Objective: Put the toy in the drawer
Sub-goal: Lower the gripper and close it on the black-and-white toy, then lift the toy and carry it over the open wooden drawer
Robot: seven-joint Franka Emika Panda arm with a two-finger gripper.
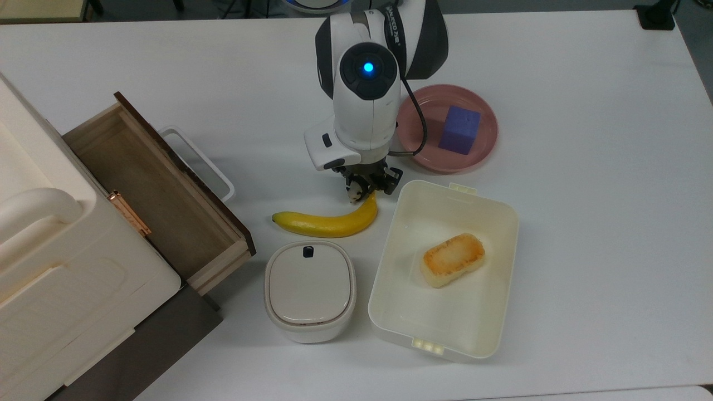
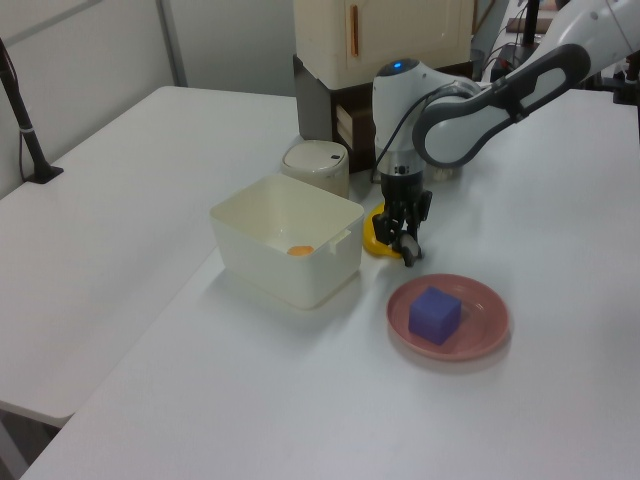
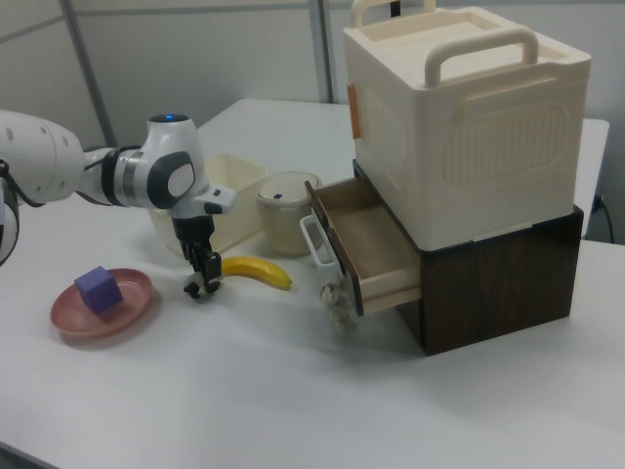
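We have the gripper (image 1: 361,188) down at table level, centre of the top view, fingers narrowed around the toy (image 1: 353,194); parts of its black-and-white body poke out below them. In the left view the gripper (image 2: 405,243) sits mid-frame, and in the right view the gripper (image 3: 202,277) stands at centre left. The toy touches or nearly touches the banana (image 1: 328,219) tip. We see the drawer (image 1: 150,192) pulled open at the top view's left, well apart from the toy. The plate (image 1: 484,147) with the cube (image 1: 459,129) sits at upper right, the tub (image 1: 490,312) lower right.
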